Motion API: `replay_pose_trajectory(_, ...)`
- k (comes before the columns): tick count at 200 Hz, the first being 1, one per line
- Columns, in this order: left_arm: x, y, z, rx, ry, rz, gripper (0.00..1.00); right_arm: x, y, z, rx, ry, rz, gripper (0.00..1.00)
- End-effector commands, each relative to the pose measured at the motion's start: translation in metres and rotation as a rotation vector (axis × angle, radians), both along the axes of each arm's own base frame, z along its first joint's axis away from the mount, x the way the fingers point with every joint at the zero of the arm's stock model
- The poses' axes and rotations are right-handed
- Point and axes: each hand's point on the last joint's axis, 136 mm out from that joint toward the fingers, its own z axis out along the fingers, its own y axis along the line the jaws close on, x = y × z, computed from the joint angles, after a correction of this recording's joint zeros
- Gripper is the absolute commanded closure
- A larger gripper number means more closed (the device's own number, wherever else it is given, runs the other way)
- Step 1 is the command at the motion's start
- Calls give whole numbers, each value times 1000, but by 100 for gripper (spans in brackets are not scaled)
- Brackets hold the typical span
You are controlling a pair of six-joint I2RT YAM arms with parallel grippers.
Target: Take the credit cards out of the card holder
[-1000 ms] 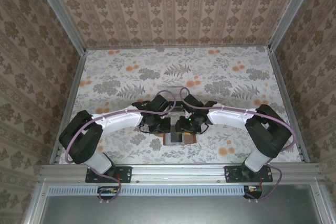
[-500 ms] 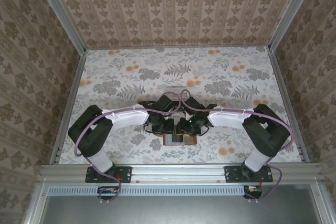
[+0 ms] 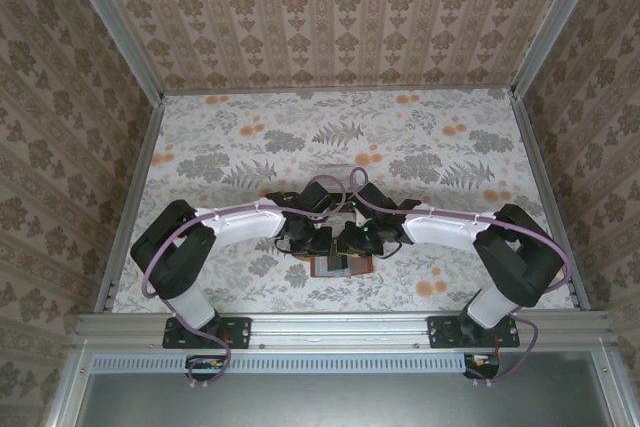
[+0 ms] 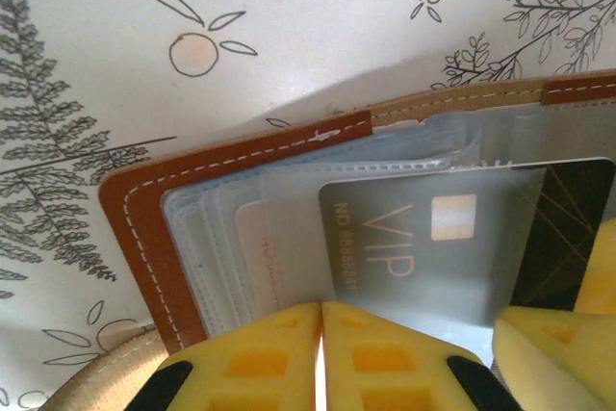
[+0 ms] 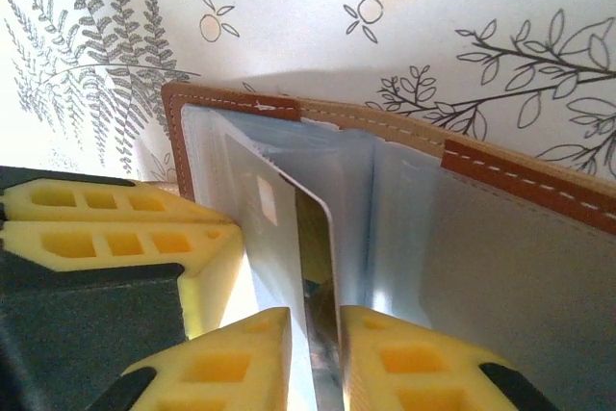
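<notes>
While the card holder (image 3: 340, 267) lies opened on the flowered table (image 3: 250, 147) just ahead of the two arm bases, the extraction of a first card is judged to be in hand – nothing is seen lying free of the holder yet. The left gripper (image 4: 321, 353) is closed, its yellow pads pressed together on the near edge of the clear sleeves, so the holder appears to be pinned by it. The right gripper (image 5: 316, 353) is still open around a silvery credit card (image 5: 279, 238), which stands edge-on between its pads and is lodged among the sleeves.

A straight pull along the sleeve's mouth is called for once the right gripper has closed, with the left grip held firm so that the holder is not dragged along; a tilt could jam the card in the plastic.

From above, both grippers are seen meeting over the holder, but the sleeves are partly hidden by them. On the left wrist view the card's face, lettered VIP, can be read, and its dark end (image 4: 568, 218) is made out – the lettering is lost on the right wrist view, where the fingers are shown still open around the card.
</notes>
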Motion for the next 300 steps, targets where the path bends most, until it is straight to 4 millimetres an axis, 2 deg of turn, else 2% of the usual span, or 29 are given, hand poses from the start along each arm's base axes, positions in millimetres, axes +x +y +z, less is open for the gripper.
replay_pose_trajectory(1, -11, 21, -10, 103, 23, -11, 90, -3, 0, 6, 27, 5, 0, 83)
replay_pose_trajectory(57, -12, 26, -9, 116, 18, -9, 90, -4, -5, 9, 20, -7, -5, 92)
replay_pose_trajectory(146, -11, 27, -1, 104, 2, 10, 89, -5, -36, 10, -107, -27, -12, 93)
replay_pose_trajectory(194, -7, 27, 9, 93, -25, 17, 88, -5, -37, 8, -114, -26, -22, 93)
replay_pose_trajectory(241, -2, 39, 12, 124, -51, 43, 87, -3, -38, 14, -104, -42, -42, 94)
replay_pose_trajectory(273, -2, 48, 9, 155, -47, 53, 87, -2, -36, 18, -83, -49, -48, 94)
replay_pose_trajectory(300, -4, 52, 3, 167, -32, 48, 87, -3, -35, 12, -86, -32, -51, 94)
